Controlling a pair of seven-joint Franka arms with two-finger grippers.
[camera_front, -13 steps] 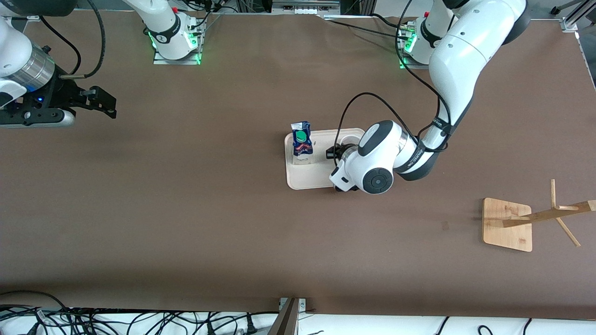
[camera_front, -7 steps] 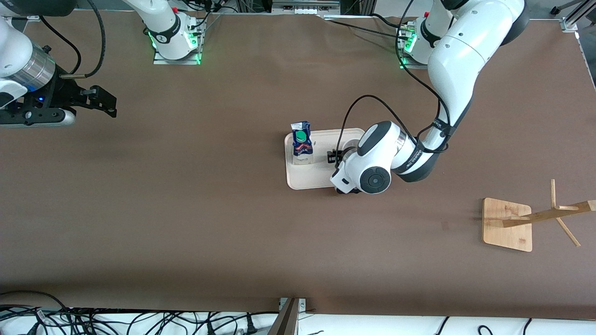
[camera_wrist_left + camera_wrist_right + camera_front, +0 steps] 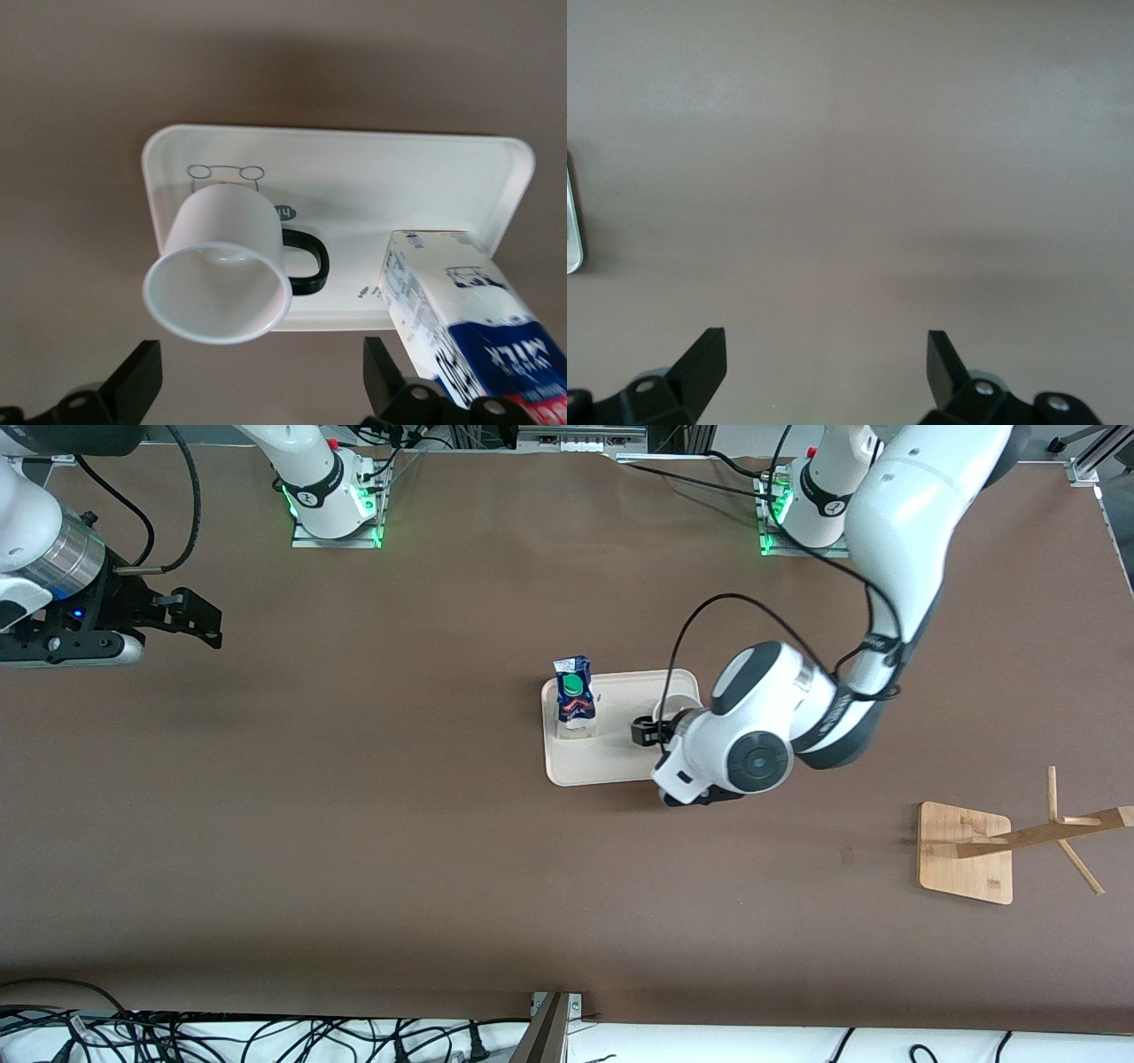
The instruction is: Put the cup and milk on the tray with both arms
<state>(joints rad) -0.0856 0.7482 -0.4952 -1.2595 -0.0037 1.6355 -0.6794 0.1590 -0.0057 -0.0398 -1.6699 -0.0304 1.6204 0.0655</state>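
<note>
— What's hard to see from your end?

— From the front, my left arm's wrist covers most of the cup (image 3: 221, 270); I only catch a sliver of white rim. The left wrist view shows it: upright on the tray (image 3: 611, 766), at the end toward the left arm, handle pointing at the milk (image 3: 574, 698). The milk stands on the tray's other end, its top cut off in that wrist view.

— And the jaws?

— The left gripper (image 3: 257, 390) has its jaws spread wide, holding nothing, just short of the cup and not touching it. The right gripper (image 3: 824, 372) waits with open jaws over bare tabletop (image 3: 354, 824) at the right arm's end, well apart from the tray.

— Anything in the way?

— Only a wooden rack (image 3: 974, 850) near the left arm's end, nearer the front camera than the tray and well clear of it.
</note>
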